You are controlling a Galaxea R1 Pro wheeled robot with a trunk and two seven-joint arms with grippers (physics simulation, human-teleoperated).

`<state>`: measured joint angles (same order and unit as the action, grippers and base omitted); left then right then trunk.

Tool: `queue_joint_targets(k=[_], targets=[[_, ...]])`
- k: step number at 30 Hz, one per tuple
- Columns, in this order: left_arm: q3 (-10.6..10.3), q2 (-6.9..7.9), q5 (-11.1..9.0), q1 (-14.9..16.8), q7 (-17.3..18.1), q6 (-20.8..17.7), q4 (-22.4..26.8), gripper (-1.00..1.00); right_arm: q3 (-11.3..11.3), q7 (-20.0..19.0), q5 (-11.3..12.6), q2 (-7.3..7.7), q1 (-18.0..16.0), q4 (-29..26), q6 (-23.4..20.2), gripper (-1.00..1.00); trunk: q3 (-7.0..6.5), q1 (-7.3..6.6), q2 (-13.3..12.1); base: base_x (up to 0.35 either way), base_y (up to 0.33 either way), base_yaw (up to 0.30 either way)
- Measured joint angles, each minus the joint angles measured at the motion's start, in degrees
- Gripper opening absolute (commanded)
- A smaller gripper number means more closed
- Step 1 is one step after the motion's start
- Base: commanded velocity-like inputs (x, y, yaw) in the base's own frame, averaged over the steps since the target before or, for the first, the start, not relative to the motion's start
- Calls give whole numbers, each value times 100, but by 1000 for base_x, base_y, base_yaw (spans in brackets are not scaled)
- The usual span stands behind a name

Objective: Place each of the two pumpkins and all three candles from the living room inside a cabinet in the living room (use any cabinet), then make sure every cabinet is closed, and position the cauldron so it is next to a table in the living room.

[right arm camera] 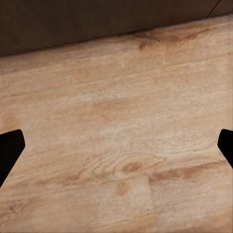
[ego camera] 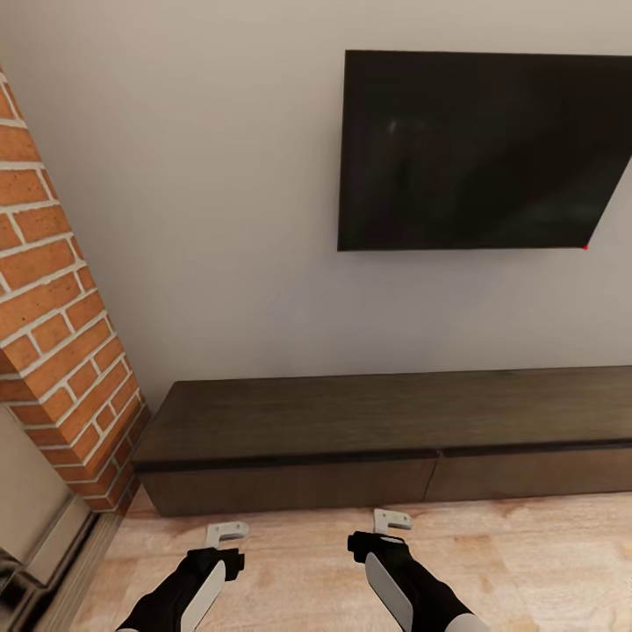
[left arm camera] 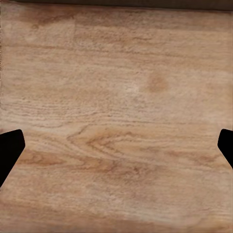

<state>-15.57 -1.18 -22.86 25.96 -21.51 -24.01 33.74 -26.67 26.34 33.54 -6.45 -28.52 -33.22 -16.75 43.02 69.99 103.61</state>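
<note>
Dark-brown long low wooden cabinet (ego camera: 386,439) is sitting shut while both empty grippers, left (ego camera: 226,533) and right (ego camera: 391,520), are hovering with fingers spread, risking bumping its handle-less drawer fronts.

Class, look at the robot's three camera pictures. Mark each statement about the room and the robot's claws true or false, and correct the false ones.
1. The long low dark-brown wooden cabinet has a drawer pulled open. False: both drawer fronts that show sit flush and closed.
2. A flat black television hangs on the wall above the cabinet. True.
3. The left claw holds an orange pumpkin. False: it is open and empty over the pale wood-plank floor.
4. A red brick column stands at the cabinet's left end. True.
5. A black cauldron sits on top of the cabinet. False: its top is bare.
6. The right claw is open, with nothing between its fingers. True.
</note>
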Motion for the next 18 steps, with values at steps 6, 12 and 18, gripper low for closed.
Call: queue_joint_targets(k=[6, 12, 18], targets=[[0, -1, 0, -1, 0, 0, 0, 100, 1, 0, 0, 0, 0, 0, 0, 100, -51, -132, -241, 0, 0, 0], [0, -1, 0, 2, 0, 0, 0, 100, -7, -2, -7, -2, 0, 0, 24, 100, -126, -264, -481, 0, 0, 0], [0, -1, 0, -1, 0, 0, 0, 100, -14, -6, -12, -2, 0, 0, 34, 100, -229, -396, -722, 0, 0, 0]])
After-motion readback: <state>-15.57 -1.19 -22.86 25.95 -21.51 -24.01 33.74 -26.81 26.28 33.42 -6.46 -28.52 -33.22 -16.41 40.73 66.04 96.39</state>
